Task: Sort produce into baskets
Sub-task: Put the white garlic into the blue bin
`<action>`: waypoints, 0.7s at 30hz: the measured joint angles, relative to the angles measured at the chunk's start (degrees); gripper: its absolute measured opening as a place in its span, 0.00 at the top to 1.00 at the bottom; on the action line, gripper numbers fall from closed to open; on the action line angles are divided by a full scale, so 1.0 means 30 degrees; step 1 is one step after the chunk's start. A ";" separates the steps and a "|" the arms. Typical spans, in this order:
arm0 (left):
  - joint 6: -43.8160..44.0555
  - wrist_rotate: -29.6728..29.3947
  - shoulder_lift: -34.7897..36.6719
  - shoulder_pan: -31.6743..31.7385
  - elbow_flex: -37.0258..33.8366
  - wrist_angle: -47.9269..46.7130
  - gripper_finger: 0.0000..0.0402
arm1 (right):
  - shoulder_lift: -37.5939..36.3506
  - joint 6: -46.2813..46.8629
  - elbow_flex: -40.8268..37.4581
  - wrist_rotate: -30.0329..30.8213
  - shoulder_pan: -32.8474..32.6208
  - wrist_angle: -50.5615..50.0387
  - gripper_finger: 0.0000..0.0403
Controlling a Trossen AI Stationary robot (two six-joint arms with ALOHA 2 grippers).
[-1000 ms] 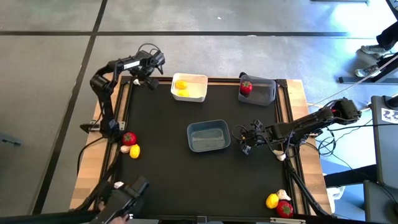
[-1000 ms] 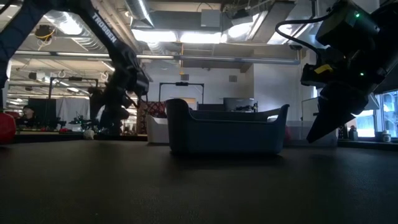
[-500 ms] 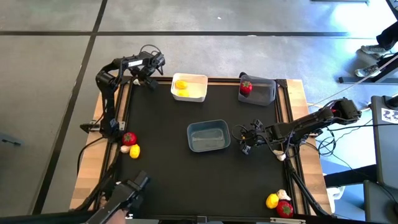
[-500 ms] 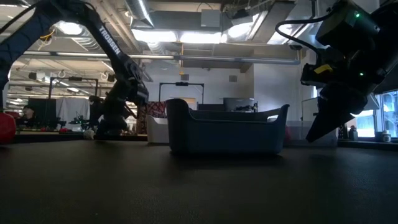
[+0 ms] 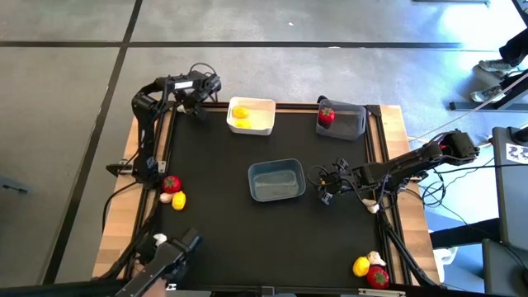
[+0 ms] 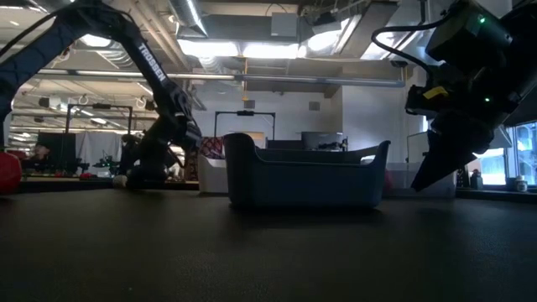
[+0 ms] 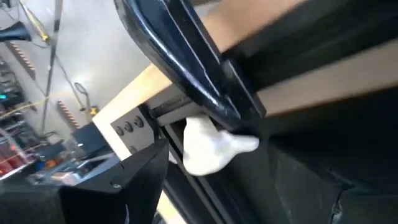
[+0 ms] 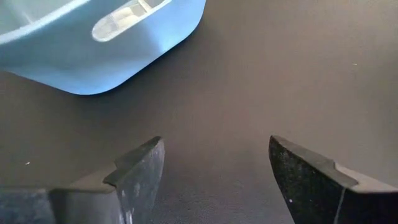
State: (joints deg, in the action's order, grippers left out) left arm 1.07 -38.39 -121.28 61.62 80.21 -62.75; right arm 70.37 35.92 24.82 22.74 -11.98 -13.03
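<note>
My left gripper is low at the table's far left corner, beside the white basket, which holds yellow pieces. In the left wrist view its open fingers stand on either side of a whitish garlic bulb that lies by the table's frame. My right gripper is open and empty just above the mat, right of the blue-grey basket, which also shows in the right wrist view. The dark grey basket at the far right holds a red piece. My left gripper has the garlic bulb close against the inner side of one finger. I cannot tell whether it touches the bulb. The bulb lies on the table at its edge.
A red, a white and a yellow piece lie at the left edge. A yellow, a white and a red piece lie at the near right corner. Another bulb lies under the right arm.
My left gripper has gone down toward the table at the far left corner, and the arm's elbow has swung toward the far edge.
</note>
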 joint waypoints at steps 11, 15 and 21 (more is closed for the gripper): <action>-0.1068 0.0505 -0.0058 0.0016 -0.0061 -0.0871 0.45 | 0.0000 0.0085 0.0000 0.0219 0.0005 0.0020 0.28; -0.1637 0.0707 -0.0064 0.0118 -0.0068 -0.0551 0.57 | 0.0000 0.0087 0.0000 0.0219 0.0004 0.0020 0.28; -0.2085 0.0722 -0.0064 0.0242 -0.0068 0.0180 0.67 | 0.0000 0.0087 0.0000 0.0219 -0.0001 0.0012 0.28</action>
State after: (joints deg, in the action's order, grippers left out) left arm -5.18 -36.23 -121.47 62.35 80.01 -62.21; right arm 70.37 36.18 24.82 23.40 -11.99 -13.00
